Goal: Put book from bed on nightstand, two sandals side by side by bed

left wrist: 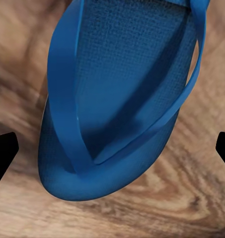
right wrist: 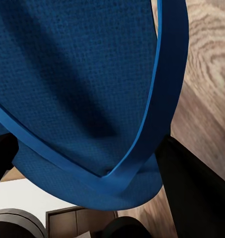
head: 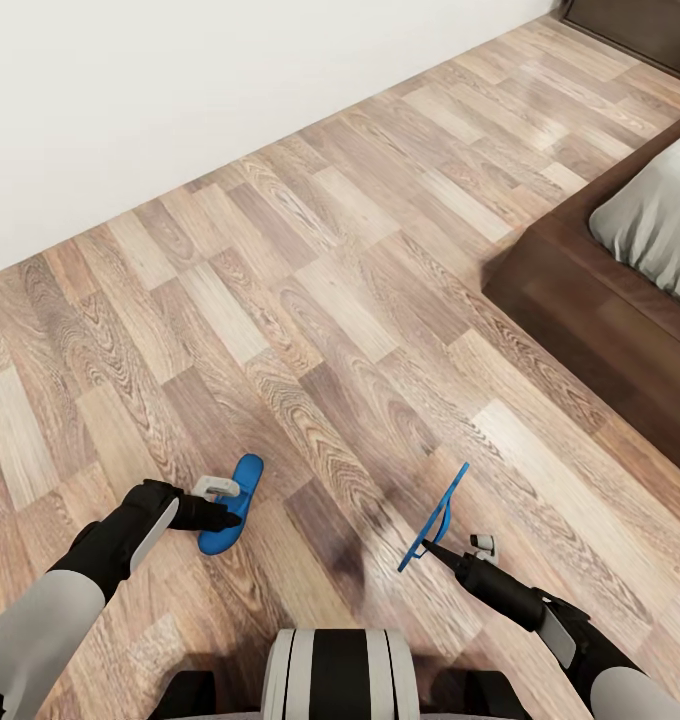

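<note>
Right end effector [head: 442, 545] is clamped on one sandal [head: 435, 516], holding it off the floor [head: 310, 270] on edge, so its sole reads as a thin blue blade slanting up and away from the robot. Left end effector [head: 220, 505] has its fingers apart over the other sandal [head: 232, 503], which lies flat on the planks, long axis running away and a little rightward.

Everything turns on the bed [head: 600, 330]: it lies ahead and to the right, so the right arm is nearer and its raised sandal has the shorter way to a spot beside the frame. The two sandals sit well apart, not yet side by side.

From the left wrist, the flat sandal [left wrist: 117, 104] shows its straps meeting in a V between the dark fingertips [left wrist: 4, 153], neither touching it. From the right wrist, the held sandal [right wrist: 87, 94] looms close between dark fingers [right wrist: 196, 193]; the grip seems to be at the toe end, though the contact itself is hard to make out.
</note>
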Robot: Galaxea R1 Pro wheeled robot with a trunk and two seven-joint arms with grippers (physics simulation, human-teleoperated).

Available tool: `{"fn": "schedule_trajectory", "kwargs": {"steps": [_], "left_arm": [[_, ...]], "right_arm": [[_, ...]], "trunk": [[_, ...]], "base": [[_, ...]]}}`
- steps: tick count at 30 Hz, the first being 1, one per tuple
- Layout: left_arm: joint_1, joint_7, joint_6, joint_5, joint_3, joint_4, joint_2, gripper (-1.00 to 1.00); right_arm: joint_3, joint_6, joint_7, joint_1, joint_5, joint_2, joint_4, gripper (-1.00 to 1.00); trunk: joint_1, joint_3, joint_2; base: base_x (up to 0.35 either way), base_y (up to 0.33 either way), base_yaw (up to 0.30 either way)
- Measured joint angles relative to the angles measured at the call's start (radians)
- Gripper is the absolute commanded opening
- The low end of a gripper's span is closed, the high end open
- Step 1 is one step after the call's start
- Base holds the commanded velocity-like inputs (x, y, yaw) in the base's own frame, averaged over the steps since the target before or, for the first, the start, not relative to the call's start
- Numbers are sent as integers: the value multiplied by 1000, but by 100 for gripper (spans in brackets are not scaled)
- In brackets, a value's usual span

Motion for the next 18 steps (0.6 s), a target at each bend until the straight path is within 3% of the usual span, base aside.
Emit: {"fn": "schedule_trajectory", "kwargs": {"steps": [7, 15, 18], "left_arm": [[0, 0, 0, 0, 0, 0, 0, 100], [0, -1, 0, 0, 0, 0, 0, 100], [0, -1, 0, 0, 0, 0, 1, 100]], "right_arm": [[0, 0, 0, 0, 0, 0, 1, -100], [1, 0, 0, 0, 0, 0, 1, -100], [0, 0, 0, 0, 1, 0, 1, -100]], "trunk": [[0, 0, 0], [4, -31, -2], [4, -31, -2]], "base": [[0, 0, 0], [0, 0, 0], [0, 0, 0]]}}
